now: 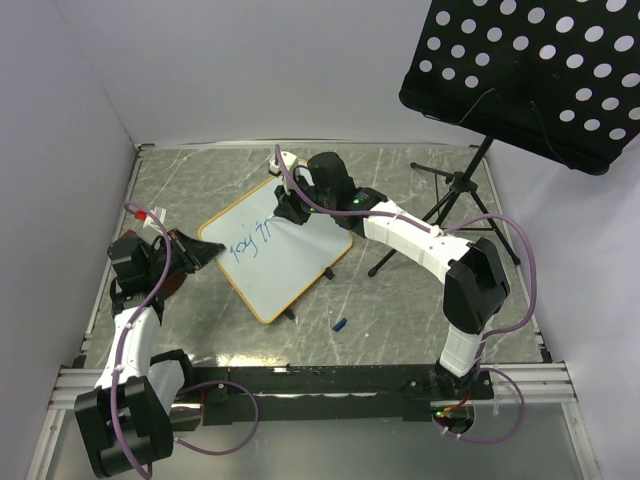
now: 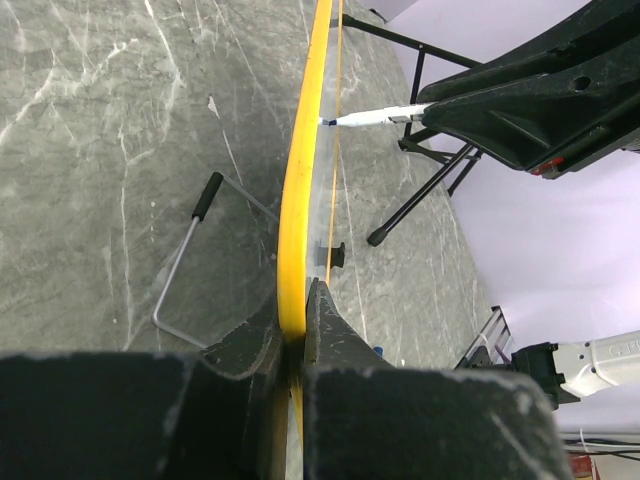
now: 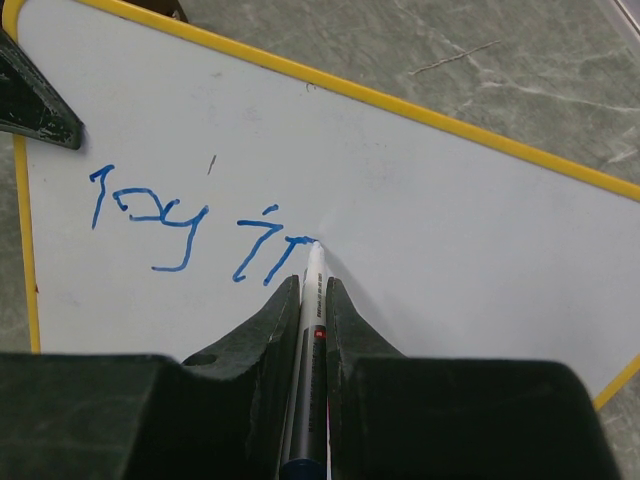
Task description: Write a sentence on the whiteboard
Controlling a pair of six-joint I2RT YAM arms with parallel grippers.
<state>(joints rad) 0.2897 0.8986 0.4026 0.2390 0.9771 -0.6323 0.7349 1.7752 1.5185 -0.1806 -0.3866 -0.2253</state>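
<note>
Pinching thin yellow rim of glossy whiteboard [image 1: 290, 275], left jaws closed tight, right jaws narrow around slim marker [image 3: 312, 270], tip touching blue sentence [image 3: 185, 240], veined grey tabletop [image 1: 400, 305]

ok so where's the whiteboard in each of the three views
Top external: the whiteboard sits left of centre, between the two grippers.
Left wrist: seen edge-on, its yellow frame runs from the top down into the left gripper, which is shut on it.
Right wrist: its white face fills most of the picture, with the blue writing at left.
Shared landmark: the right gripper holding the marker, tip on the board.
</note>
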